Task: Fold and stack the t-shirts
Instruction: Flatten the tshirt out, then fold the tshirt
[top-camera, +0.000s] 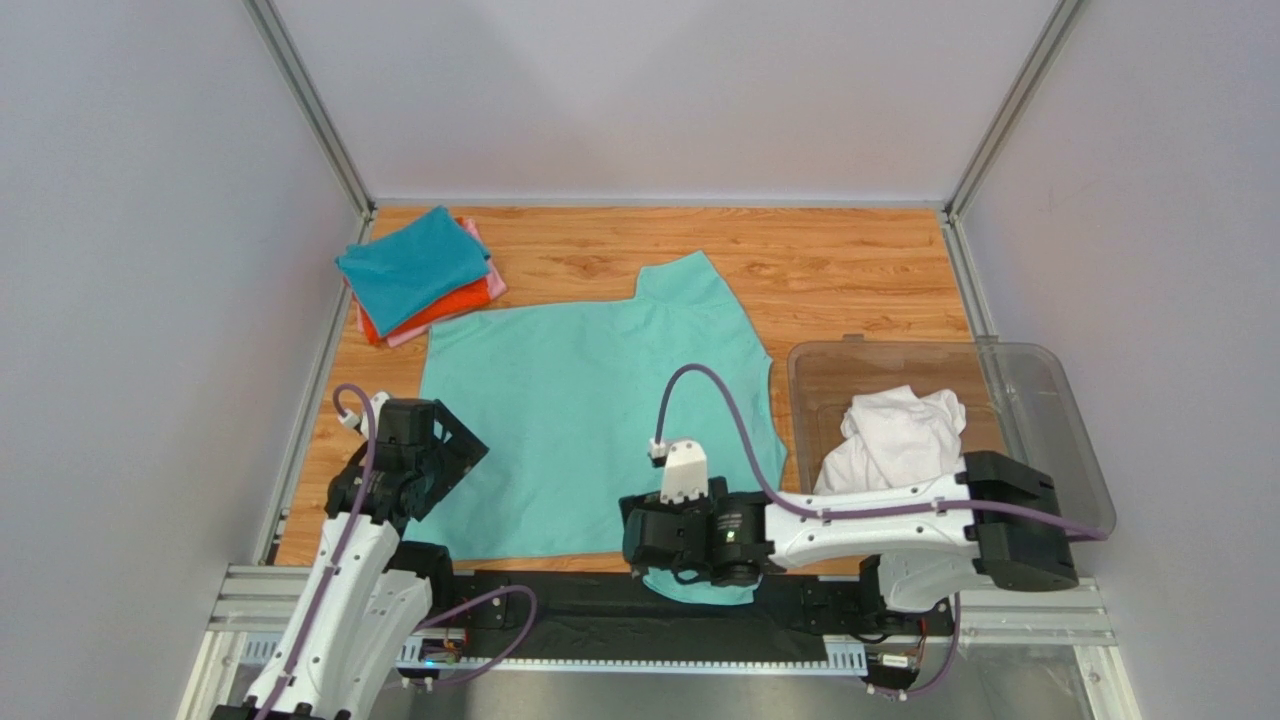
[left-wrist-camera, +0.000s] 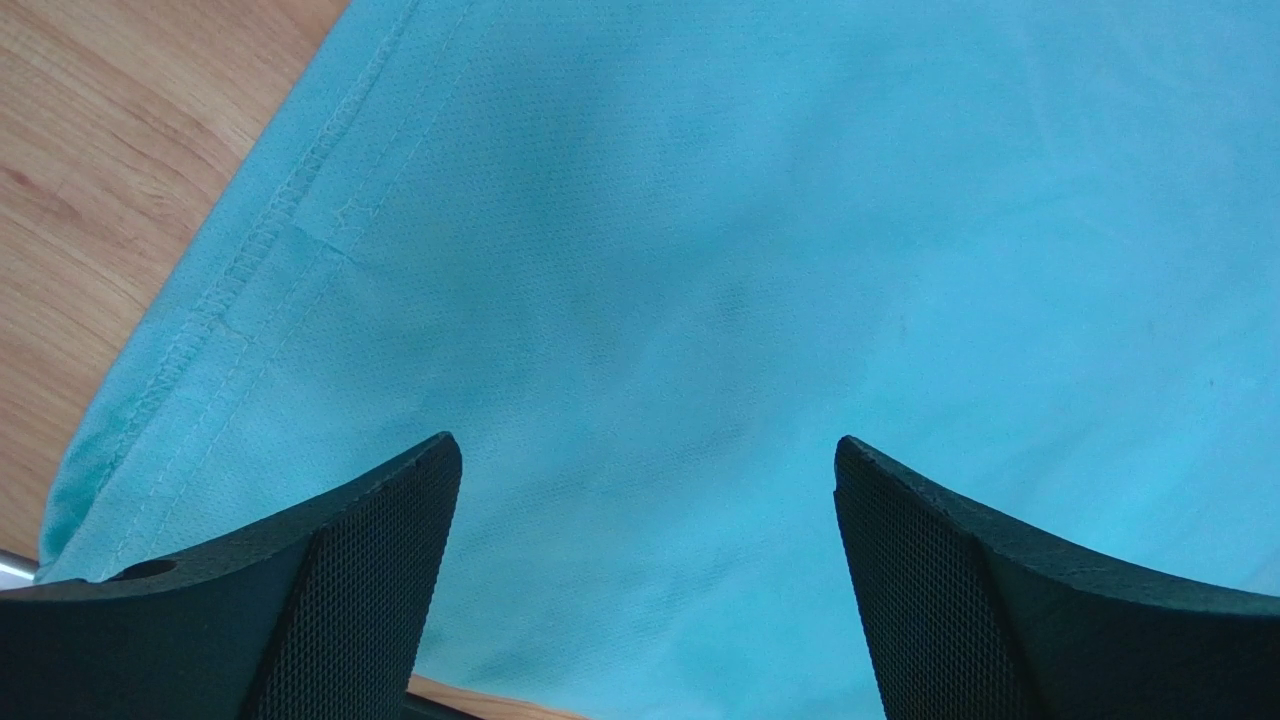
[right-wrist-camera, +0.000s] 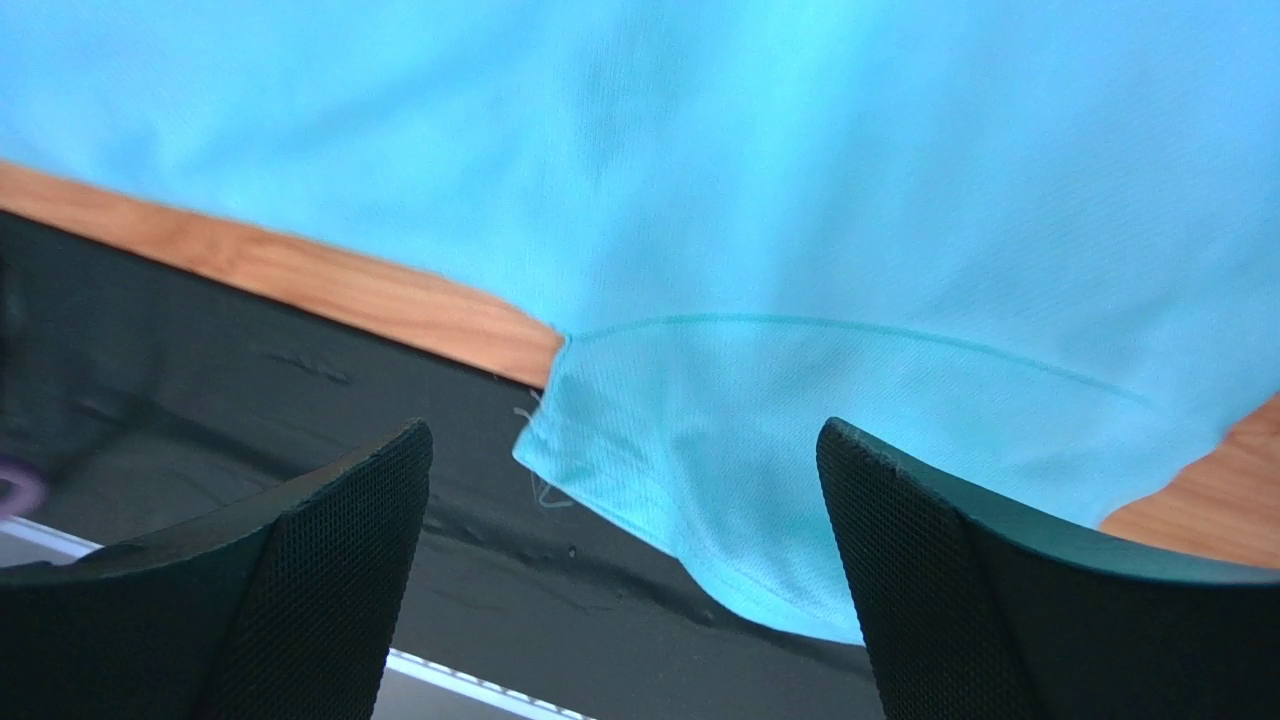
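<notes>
A mint-green t-shirt (top-camera: 586, 405) lies spread flat in the middle of the table. One sleeve (right-wrist-camera: 781, 465) hangs over the near edge onto a black strip. My left gripper (top-camera: 451, 447) is open over the shirt's near left hem (left-wrist-camera: 226, 300), and nothing sits between its fingers (left-wrist-camera: 643, 450). My right gripper (top-camera: 639, 540) hovers open above the near sleeve, apart from the cloth (right-wrist-camera: 624, 435). At the far left sits a folded stack with a teal-blue shirt (top-camera: 409, 267) on top, then orange-red (top-camera: 463, 305) and pink (top-camera: 478, 237). A crumpled white shirt (top-camera: 899, 435) lies in the bin.
A clear plastic bin (top-camera: 1037, 405) stands at the right of the wooden table (top-camera: 842, 270). Grey walls close in the left, right and back. A black strip (right-wrist-camera: 226, 390) and a metal rail (top-camera: 661, 630) run along the near edge by the arm bases.
</notes>
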